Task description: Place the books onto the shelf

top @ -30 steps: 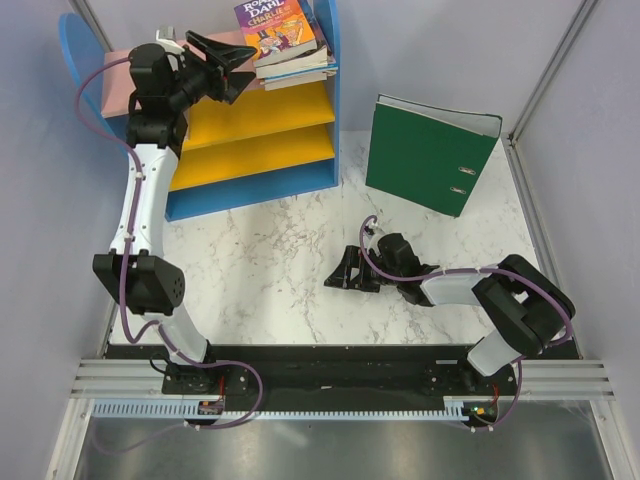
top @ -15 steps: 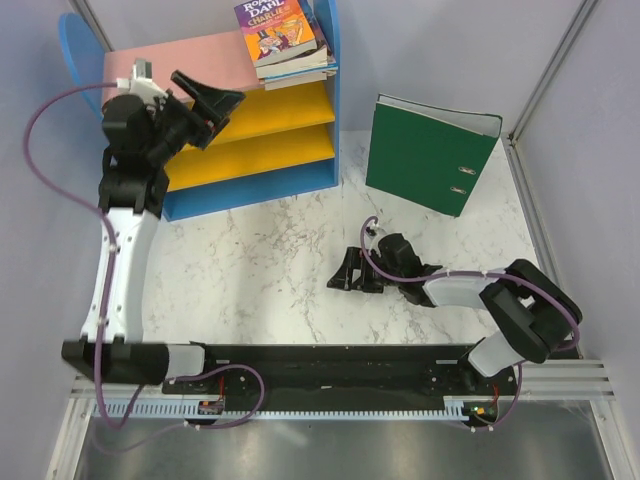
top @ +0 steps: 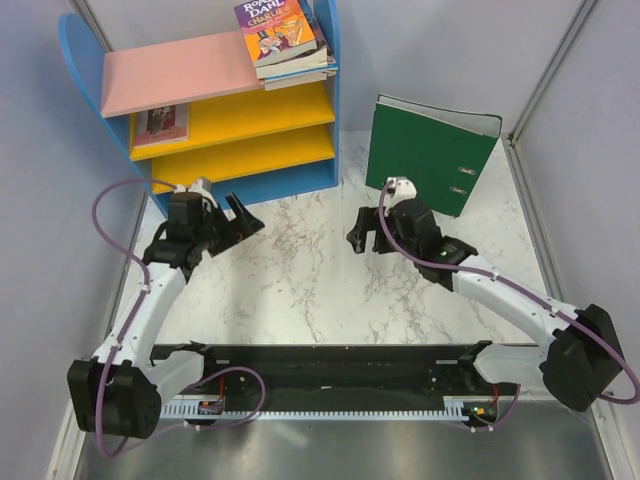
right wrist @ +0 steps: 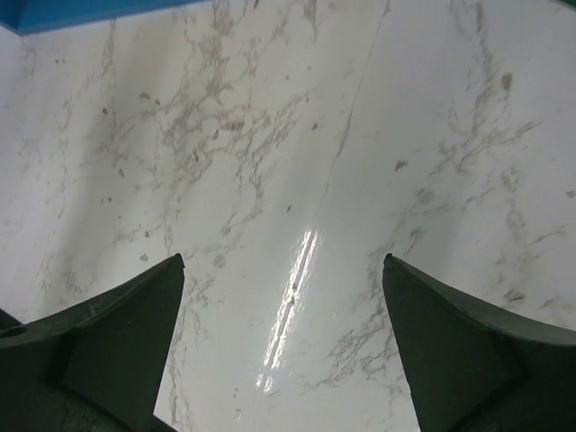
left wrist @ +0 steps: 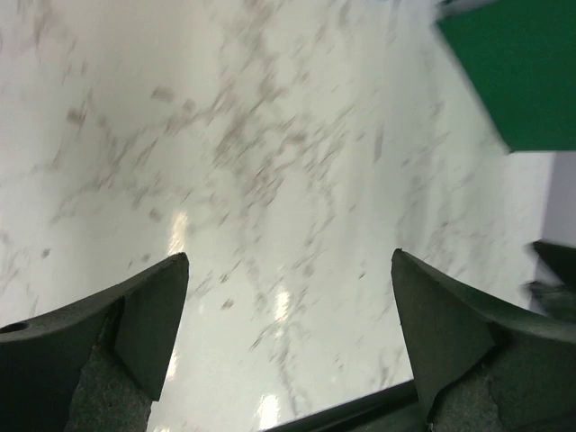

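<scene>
Logging what I see from here: shelf (top: 335,95) at the far left of the surface (top: 290,290). Stack of books (top: 295,62) flat on the right end of its pink top board, Roald Dahl title (top: 277,28) uppermost. One more book (top: 160,122) on the upper yellow board, left end. Left claw (left wrist: 289,261): jaws wide apart, nothing between, above bare marble. Right claw (right wrist: 283,261): likewise. Green binder (top: 425,150) upright, far right.

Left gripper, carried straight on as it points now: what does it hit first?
Probably the marble table: the open left gripper tilts down at it, nothing between. The green binder sits farther off to one side; depth is unclear.
</scene>
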{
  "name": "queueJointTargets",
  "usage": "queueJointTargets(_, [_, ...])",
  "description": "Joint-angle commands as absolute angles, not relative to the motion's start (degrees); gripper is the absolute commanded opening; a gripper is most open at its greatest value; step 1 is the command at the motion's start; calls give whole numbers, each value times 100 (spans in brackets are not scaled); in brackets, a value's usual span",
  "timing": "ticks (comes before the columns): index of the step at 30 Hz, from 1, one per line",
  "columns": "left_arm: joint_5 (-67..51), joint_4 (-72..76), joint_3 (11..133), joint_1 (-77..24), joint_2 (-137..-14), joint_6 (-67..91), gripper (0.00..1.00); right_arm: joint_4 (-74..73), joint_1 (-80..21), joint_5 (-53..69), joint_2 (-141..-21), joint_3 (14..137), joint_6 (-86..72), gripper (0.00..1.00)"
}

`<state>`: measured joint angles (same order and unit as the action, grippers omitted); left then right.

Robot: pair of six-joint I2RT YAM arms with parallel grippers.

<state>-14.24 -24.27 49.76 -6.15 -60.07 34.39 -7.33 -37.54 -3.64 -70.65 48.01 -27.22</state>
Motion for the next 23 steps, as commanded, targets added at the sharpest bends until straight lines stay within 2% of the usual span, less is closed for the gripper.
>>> queueJointTargets(1, [-1152,-2531,4536,-633,-6029,3006,100,-1467,-3429,-748,-6891,5422,-2224,98])
queueJointTargets(3, [-1134,-2618,4430,-633,-6134,2901,100,-1407,-3192,-336,-6873,5440,-2232,98])
queueJointTargets(8, [-1178,-2804,4684,-633,-6451,2690,100,-494,-1646,1914,-6856,4870,-2775,98])
queueJointTargets(15, [-1002,-2813,4843,-633,-6285,2409,100,-264,-380,2663,-6917,4526,-2585,98])
queueJointTargets(18, [-870,-2812,4808,-633,-6170,2303,100,-272,-115,2803,-6934,4439,-2514,98])
queueJointTargets(23, [-1389,-2593,4693,-633,-6240,2065,100,-272,-35,2778,-6899,4342,-2540,98])
